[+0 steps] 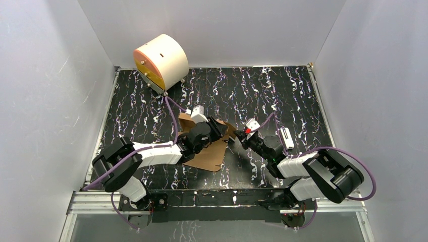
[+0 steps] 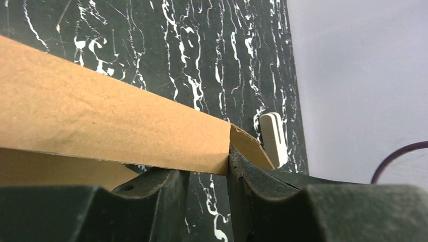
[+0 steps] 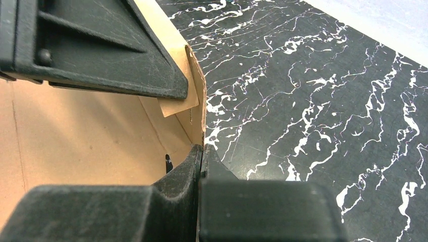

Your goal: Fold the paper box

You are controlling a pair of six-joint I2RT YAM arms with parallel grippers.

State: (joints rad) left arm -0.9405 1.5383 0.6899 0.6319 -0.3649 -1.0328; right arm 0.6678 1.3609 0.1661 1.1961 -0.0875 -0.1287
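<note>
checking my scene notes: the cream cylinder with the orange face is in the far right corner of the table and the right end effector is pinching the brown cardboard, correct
One slip: the cream cylinder stands in the far left corner, not the right, as the top external view shows. The rest holds: the right end effector is pinching the brown cardboard.

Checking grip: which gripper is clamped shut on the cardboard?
The right gripper: its jaws meet on the cardboard edge. The left gripper has its jaws apart, with the table visible between them.
</note>
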